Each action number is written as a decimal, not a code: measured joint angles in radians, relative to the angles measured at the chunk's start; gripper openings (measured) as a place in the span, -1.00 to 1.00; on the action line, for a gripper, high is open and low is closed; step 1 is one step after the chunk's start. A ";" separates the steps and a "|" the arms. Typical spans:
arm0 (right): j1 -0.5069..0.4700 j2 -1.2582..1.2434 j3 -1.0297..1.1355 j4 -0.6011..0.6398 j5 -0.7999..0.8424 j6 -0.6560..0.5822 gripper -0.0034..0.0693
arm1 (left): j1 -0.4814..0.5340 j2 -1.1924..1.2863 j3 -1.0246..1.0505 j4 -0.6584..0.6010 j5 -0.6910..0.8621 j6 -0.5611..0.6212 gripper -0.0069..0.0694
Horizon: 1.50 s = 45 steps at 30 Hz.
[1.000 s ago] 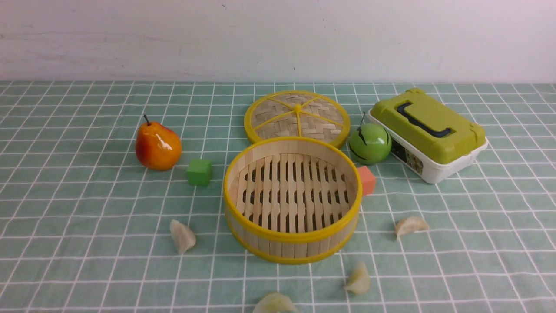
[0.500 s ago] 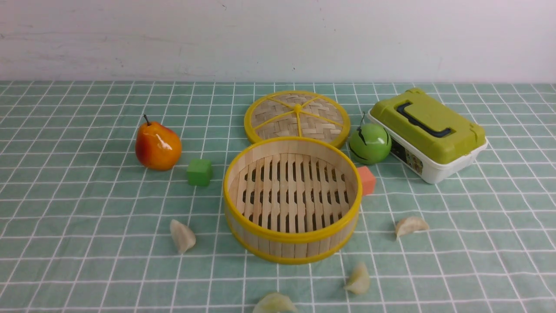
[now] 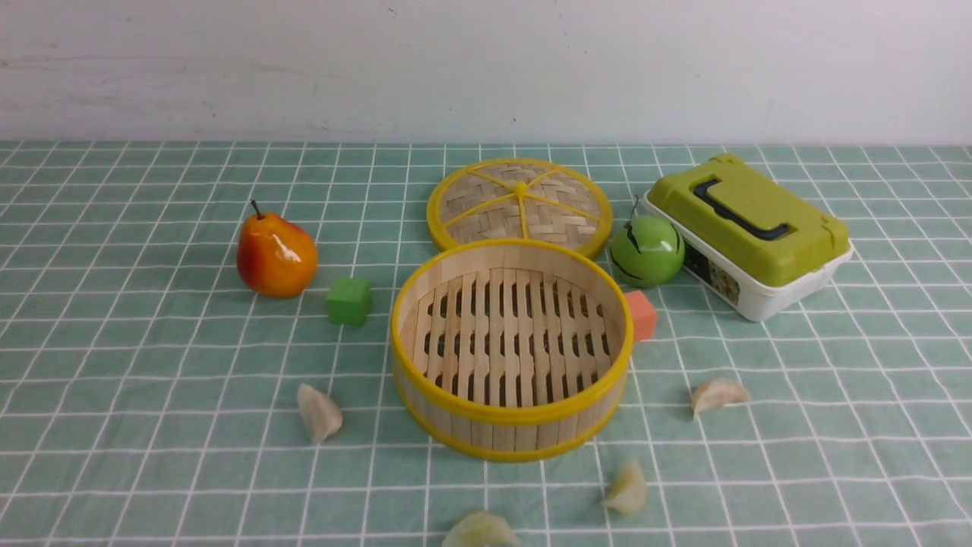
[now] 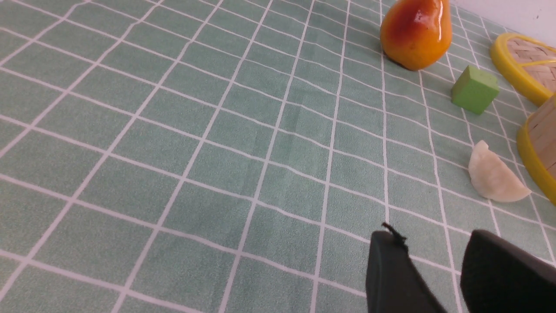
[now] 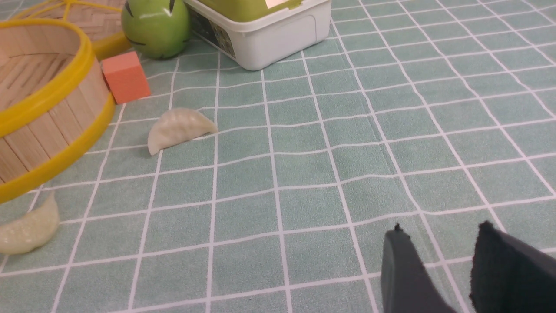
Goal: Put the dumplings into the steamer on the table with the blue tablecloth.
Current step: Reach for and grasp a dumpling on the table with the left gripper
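Bamboo steamer (image 3: 509, 433) (yellow-rimmed, slatted bottom)

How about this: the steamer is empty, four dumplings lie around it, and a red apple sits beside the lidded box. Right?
Almost. The apple beside the lidded box is green, not red, as the front view shows. The rest holds.

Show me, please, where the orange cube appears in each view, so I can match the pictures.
Front view: the orange cube right of the steamer, in front of the green apple.
Left wrist view: not in it.
Right wrist view: the cube between the steamer wall and the green apple.
Shared landmark: the steamer's yellow rim, in all three views.
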<state>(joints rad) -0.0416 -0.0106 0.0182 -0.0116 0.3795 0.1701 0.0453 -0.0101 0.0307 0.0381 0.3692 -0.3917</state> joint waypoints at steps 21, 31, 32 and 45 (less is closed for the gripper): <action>0.000 0.000 0.009 0.612 -0.038 0.327 -0.25 | 0.000 0.000 0.000 -0.743 -0.094 -0.499 -0.20; 0.000 0.000 0.009 0.830 -0.107 0.313 -0.25 | 0.000 0.000 -0.006 -0.934 -0.041 -0.556 -0.20; 0.000 0.000 0.009 0.828 -0.115 0.296 -0.25 | 0.000 0.000 -0.018 -0.934 -0.017 -0.519 -0.20; 0.000 0.438 -0.438 0.781 0.044 -0.355 -0.95 | 0.000 0.414 -0.613 -0.520 0.409 0.218 -0.86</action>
<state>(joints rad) -0.0416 0.4270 -0.4199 0.7696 0.4238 -0.1845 0.0453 0.4044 -0.5822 -0.4820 0.7779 -0.1735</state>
